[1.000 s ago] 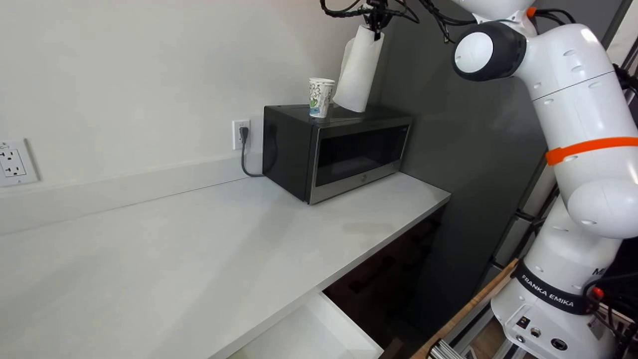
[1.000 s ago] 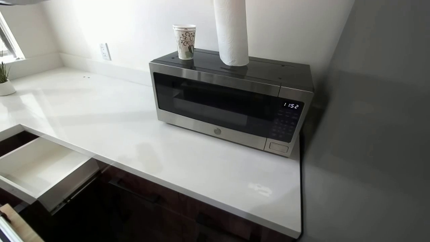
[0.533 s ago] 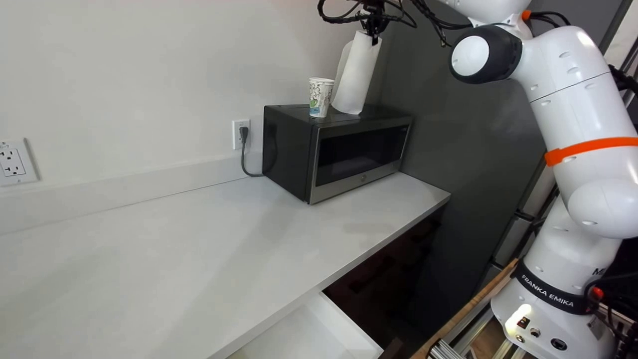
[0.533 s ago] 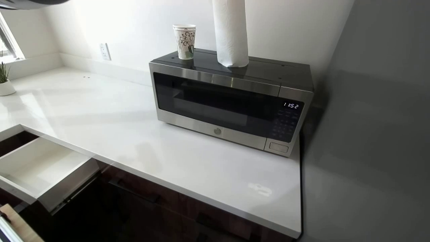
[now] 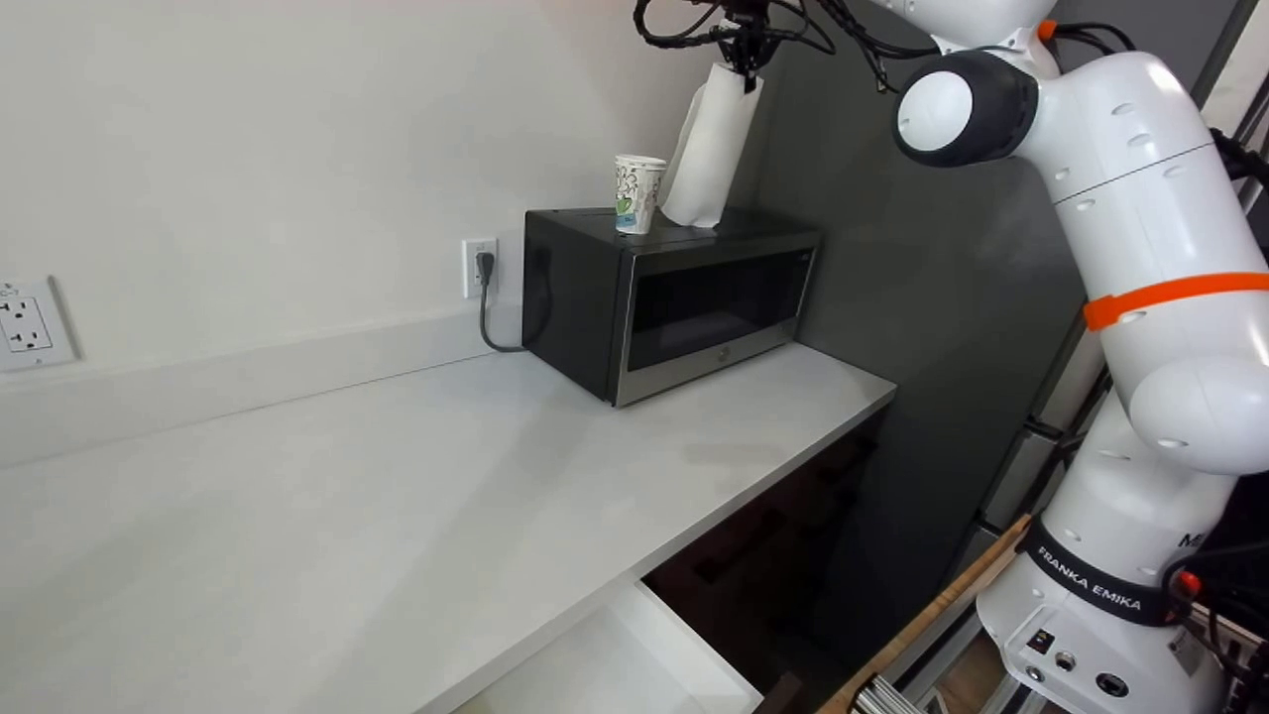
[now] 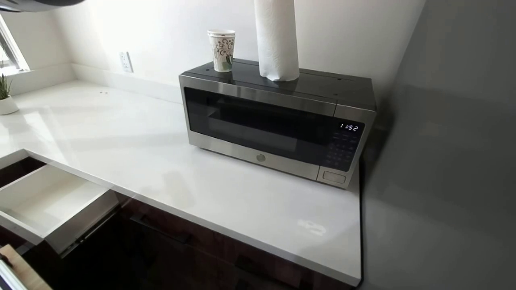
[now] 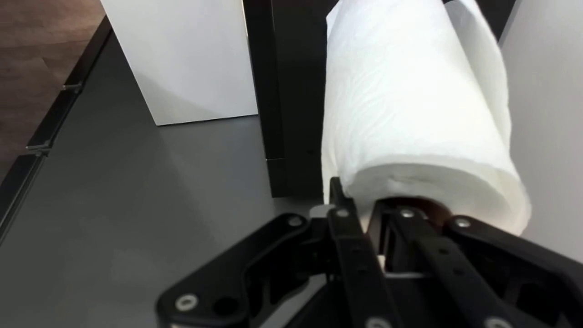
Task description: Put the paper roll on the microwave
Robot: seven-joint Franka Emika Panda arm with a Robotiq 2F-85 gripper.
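On top of the boxy grey-black metal-and-glass microwave (image 6: pixel 258 123) stands a tilted, dimpled, cylindrical white paper roll (image 6: pixel 278 40), its upper rim pinched by a black jointed claw (image 7: pixel 357 202) with fingers (image 7: pixel 345 230) nearly together.

The white arm (image 5: pixel 1140 198) stands bent, its black fingers (image 7: pixel 341 200) pointing down and pinched close together.

counter (image 5: pixel 327 535): white, glossy, glare patches
wall (image 5: pixel 297 149): off-white, plain, outlets (image 5: pixel 25 322) set in it
backsplash (image 5: pixel 248 369): pale strip behind counter
drawer (image 6: pixel 44 201): white, pulled out under counter edge
cabinet fronts (image 6: pixel 209 241): dark reddish-brown, dark handles (image 6: pixel 183 239)
tall panel (image 5: pixel 922 248): dark grey, at counter's end
floor (image 7: pixel 45 54): brown, corner of wrist view
window (image 6: pixel 9 50): I see just a slice, far end
light: brightest on wall toward window
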